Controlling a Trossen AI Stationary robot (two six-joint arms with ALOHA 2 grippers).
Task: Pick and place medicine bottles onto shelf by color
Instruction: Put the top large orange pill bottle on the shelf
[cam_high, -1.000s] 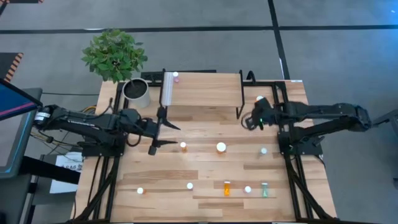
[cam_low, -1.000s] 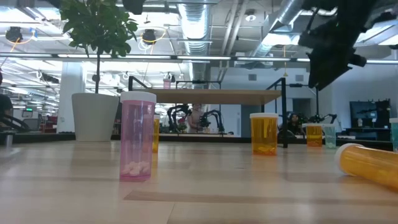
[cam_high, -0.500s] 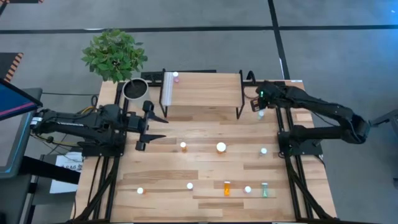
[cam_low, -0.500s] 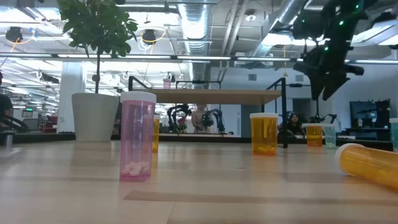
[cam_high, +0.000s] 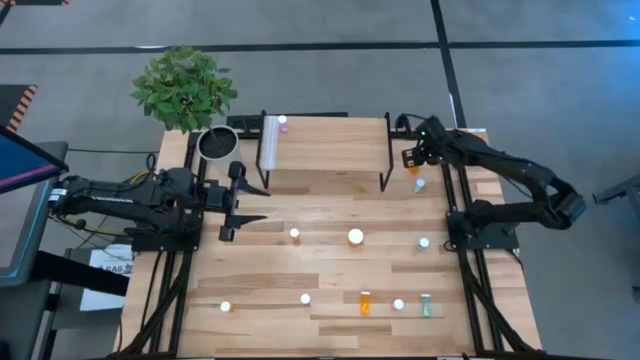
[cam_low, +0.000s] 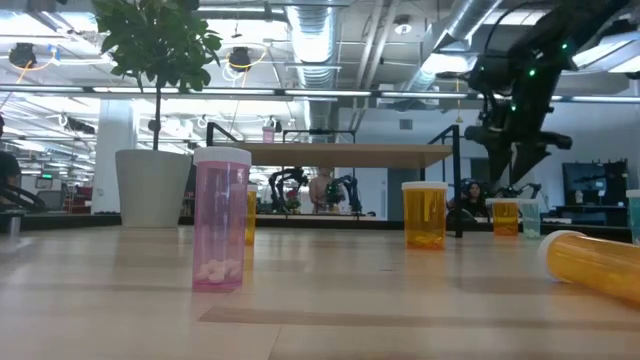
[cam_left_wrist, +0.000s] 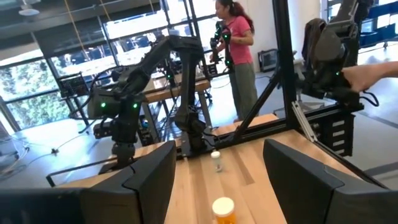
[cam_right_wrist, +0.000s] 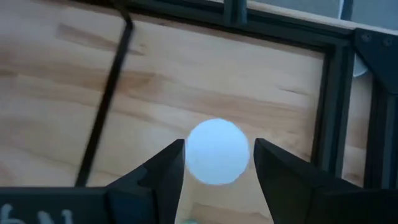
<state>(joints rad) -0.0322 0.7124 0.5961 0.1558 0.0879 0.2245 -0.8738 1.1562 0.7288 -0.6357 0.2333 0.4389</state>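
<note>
Medicine bottle's white cap sits between my right gripper's spread fingers, right of the shelf; my left gripper waits open.

Potted plant at table's far-left corner.

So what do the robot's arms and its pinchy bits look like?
Both arms are dark, thin and jointed, bolted to black frames at the table's sides. The left tool and right tool each end in two flat black fingers. Tiny green lights glow near the right wrist.
</note>
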